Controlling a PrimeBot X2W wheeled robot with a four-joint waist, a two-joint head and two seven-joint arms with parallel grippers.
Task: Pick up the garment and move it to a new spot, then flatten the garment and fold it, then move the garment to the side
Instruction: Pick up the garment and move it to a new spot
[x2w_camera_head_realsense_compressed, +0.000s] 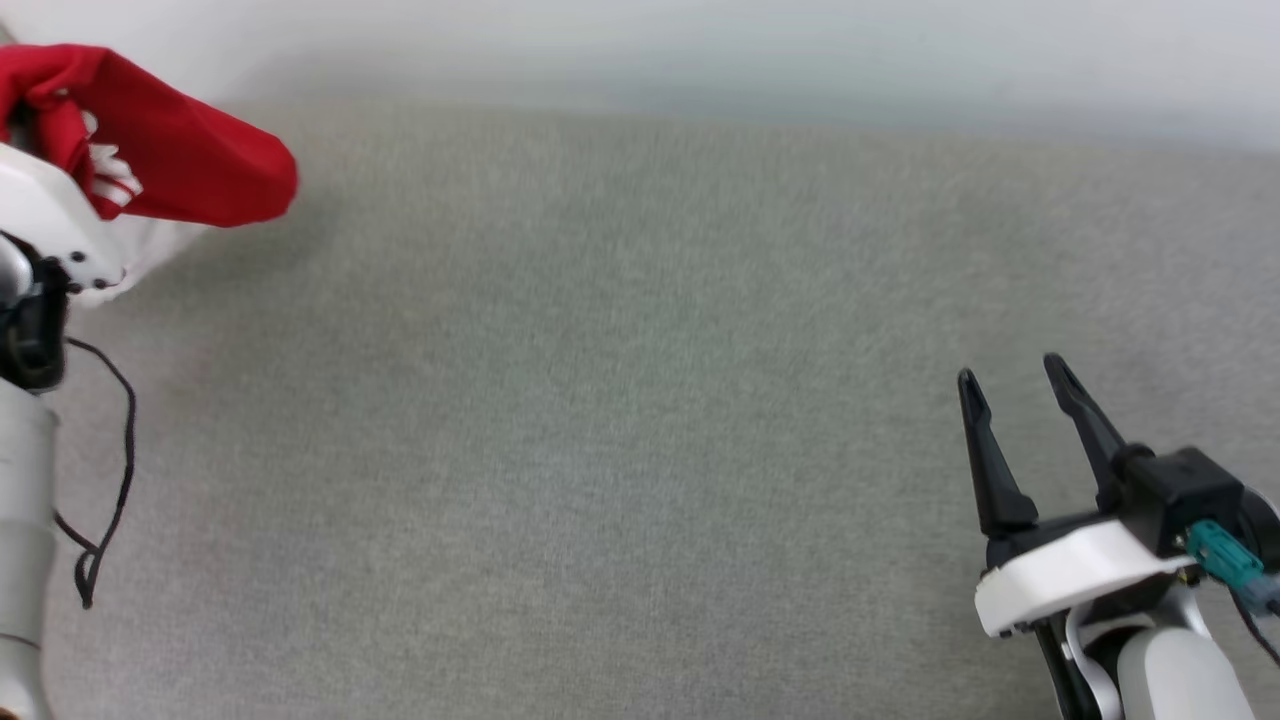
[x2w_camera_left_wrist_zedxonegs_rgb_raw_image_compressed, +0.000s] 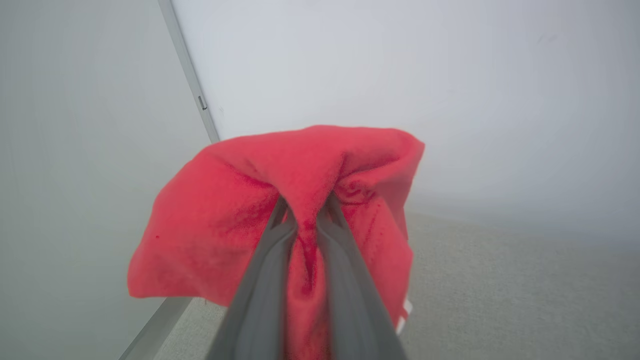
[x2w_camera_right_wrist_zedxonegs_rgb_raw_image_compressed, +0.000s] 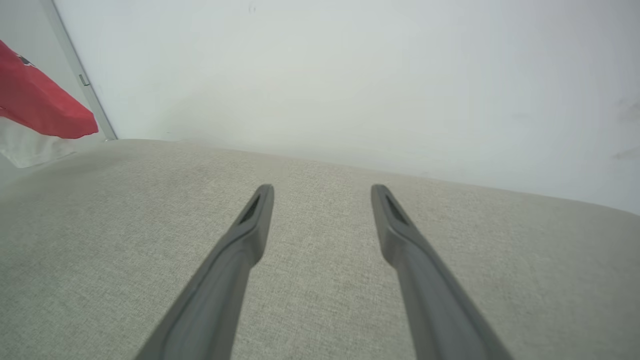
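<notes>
Up in the head view's left corner the garment (x2w_camera_head_realsense_compressed: 190, 160) is cut off by the edge and partly hidden behind the left arm's white wrist. The right gripper (x2w_camera_head_realsense_compressed: 1010, 372) is wide open and empty over the grey table (x2w_camera_head_realsense_compressed: 600, 400).

In the left wrist view the left gripper (x2w_camera_left_wrist_zedxonegs_rgb_raw_image_compressed: 305, 210) is almost closed and pinches red cloth, which hides its fingertips.

In the right wrist view a pale wall (x2w_camera_right_wrist_zedxonegs_rgb_raw_image_compressed: 350, 75) stands behind the table.

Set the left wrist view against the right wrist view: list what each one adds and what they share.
Left wrist view: the left gripper shut on a bunched fold of the red garment, seen close up. Right wrist view: the right gripper open and empty above the grey fabric surface, plus a red and white part of the garment. Shared: the garment, the grey fabric surface, the white wall.
</notes>
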